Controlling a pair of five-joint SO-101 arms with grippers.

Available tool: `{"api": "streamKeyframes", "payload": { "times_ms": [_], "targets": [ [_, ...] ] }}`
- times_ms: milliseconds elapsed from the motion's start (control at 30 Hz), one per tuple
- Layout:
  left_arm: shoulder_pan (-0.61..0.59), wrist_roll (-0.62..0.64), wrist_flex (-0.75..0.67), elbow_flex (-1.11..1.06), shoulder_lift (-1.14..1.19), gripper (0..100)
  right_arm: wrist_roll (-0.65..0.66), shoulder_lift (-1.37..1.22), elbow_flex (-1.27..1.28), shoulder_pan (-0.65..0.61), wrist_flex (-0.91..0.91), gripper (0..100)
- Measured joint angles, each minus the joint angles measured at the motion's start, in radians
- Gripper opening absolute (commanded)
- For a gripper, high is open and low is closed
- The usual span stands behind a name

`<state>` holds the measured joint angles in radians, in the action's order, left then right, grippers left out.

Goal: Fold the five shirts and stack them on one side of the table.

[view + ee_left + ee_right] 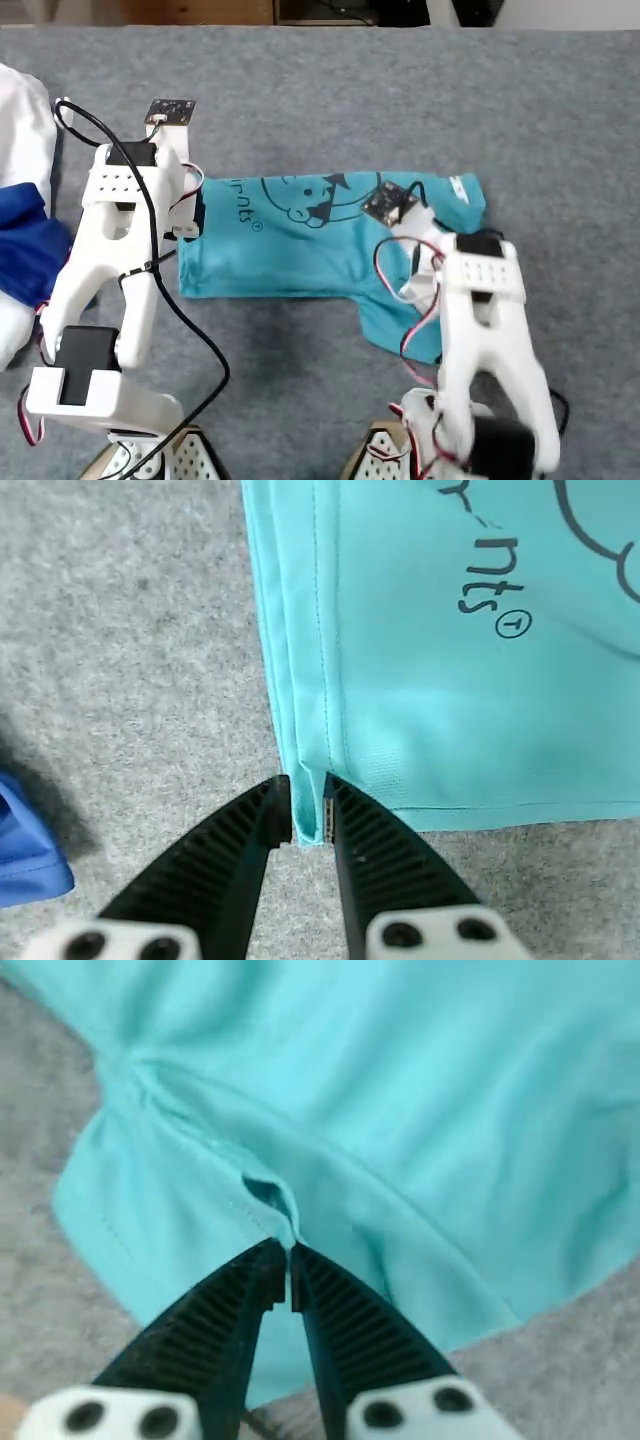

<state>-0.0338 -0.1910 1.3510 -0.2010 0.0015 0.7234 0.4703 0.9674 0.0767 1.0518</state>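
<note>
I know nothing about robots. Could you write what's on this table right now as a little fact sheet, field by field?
Surface: grey table
Garment being worked: teal shirt, lying flat, print facing up
Left grip: left end effector, shut on the teal shirt's hem corner
Right grip: right end effector, shut on a small raised pinch of the shirt's fabric
Other cloth: blue garment and white garment, at the table edge beside the left arm

Turquoise shirt (290,255) with dark line-drawn print, mottled grey table (300,90), blue garment (25,250), white garment (20,130)
</note>
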Motion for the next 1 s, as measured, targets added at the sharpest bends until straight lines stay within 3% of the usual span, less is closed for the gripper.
{"api": "streamKeyframes", "payload": {
  "times_ms": [267, 600, 1000],
  "targets": [
    [0.000, 0.000, 0.000, 0.000, 0.000, 7, 0.000, 0.256, 0.178, -0.008, 0.068, 1.2],
    [0.000, 0.000, 0.005, 0.000, 0.000, 7, 0.009, 0.397, 0.293, -0.048, 0.106, 1.3],
    [0.000, 0.002, 0.005, 0.000, 0.000, 7, 0.218, 0.405, 0.275, -0.074, 0.265, 14.1]
  ]
}}
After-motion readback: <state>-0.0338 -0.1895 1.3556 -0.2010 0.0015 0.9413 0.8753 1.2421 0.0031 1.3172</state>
